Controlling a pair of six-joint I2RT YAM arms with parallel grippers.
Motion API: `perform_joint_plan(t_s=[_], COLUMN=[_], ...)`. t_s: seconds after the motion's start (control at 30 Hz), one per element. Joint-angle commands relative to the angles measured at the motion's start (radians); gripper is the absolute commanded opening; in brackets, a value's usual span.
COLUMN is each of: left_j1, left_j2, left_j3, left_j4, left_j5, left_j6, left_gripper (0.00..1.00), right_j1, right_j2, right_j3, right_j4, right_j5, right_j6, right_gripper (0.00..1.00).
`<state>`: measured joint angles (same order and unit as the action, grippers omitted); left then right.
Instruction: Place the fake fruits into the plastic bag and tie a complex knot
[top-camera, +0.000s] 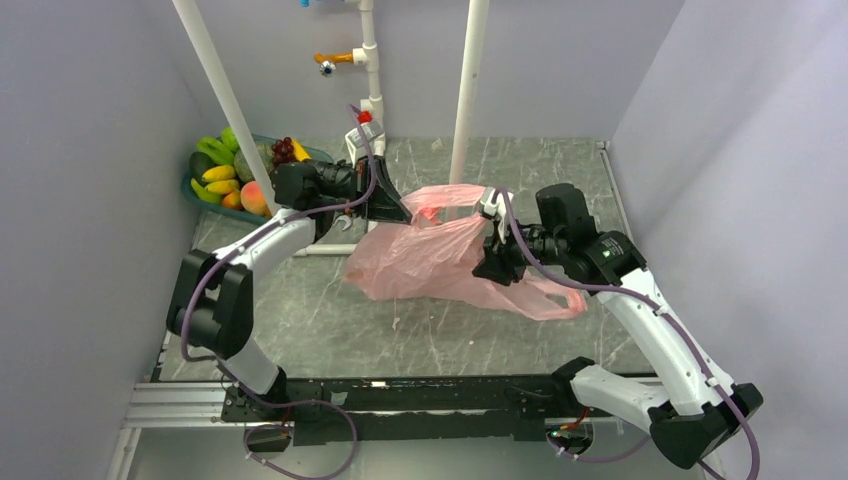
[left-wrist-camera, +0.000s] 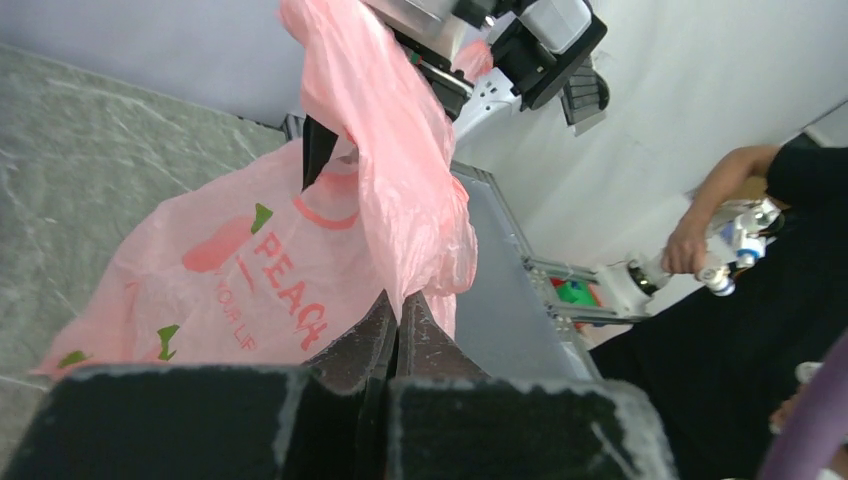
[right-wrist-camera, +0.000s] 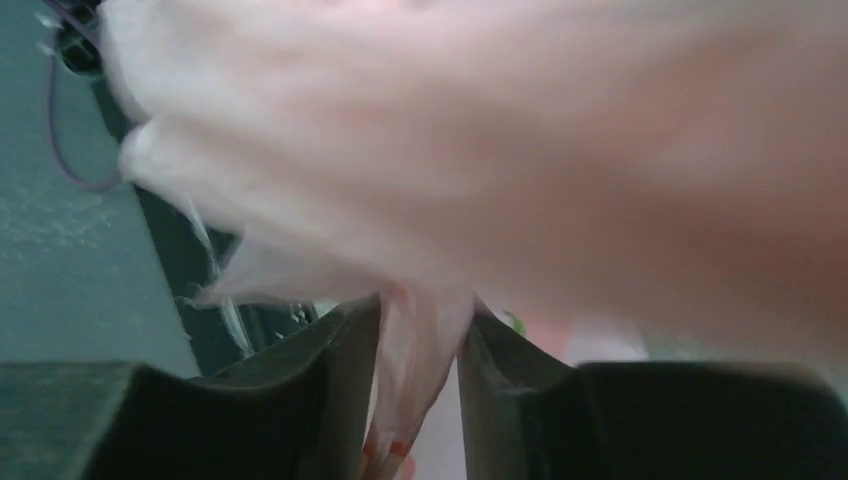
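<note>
The left gripper has its fingers pressed together on a raised fold of the plastic bag, which is held up between the arms. The right gripper has its fingers partly apart around a bunch of the film; whether they clamp it cannot be told. The fake fruits sit in the teal basin at the far left.
</note>
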<state>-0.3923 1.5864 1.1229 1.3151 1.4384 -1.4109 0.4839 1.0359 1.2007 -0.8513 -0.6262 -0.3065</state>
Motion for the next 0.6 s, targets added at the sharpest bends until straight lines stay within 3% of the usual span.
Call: perform_joint_plan(t_s=[0.0,0.03,0.13,0.2,0.23,0.27,0.3,0.33,0.57], left_j1=[0.03,0.038,0.06,0.076,0.082,0.087,0.094,0.107,0.258], left_j2=[0.037,0.032,0.04,0.042,0.04,0.041,0.04,0.04,0.051], left_j3=[0.055,0.055,0.066,0.059,0.059,0.06,0.063,0.064,0.179], left_j4=[0.349,0.348,0.327,0.345,0.345,0.345,0.345,0.345,0.343], left_j5=[0.047,0.064,0.136,0.194,0.218,0.236,0.242,0.24,0.326], left_j6=[-0.26,-0.252,-0.264,-0.27,-0.266,-0.269,-0.282,-0.293,-0.374], left_gripper=[0.0,0.0,0.0,0.09,0.21,0.46,0.78,0.96,0.99], right_j1=[0.004,0.005,0.004,0.002,0.002,0.002,0.002,0.001,-0.043], right_j2=[-0.057,-0.058,-0.079,-0.098,-0.105,-0.108,-0.108,-0.103,-0.093], right_j3=[-0.012,0.009,0.057,0.071,0.077,0.082,0.086,0.09,0.04], right_j4=[0.036,0.018,-0.035,-0.053,-0.053,-0.046,-0.04,-0.035,-0.04], right_j5=[0.126,0.14,0.177,0.193,0.198,0.196,0.193,0.189,0.126], right_j6=[-0.047,-0.037,0.008,0.032,0.052,0.087,0.122,0.156,0.242], right_gripper=[0.08,0.0,0.0,0.0,0.0,0.0,0.0,0.0,0.0])
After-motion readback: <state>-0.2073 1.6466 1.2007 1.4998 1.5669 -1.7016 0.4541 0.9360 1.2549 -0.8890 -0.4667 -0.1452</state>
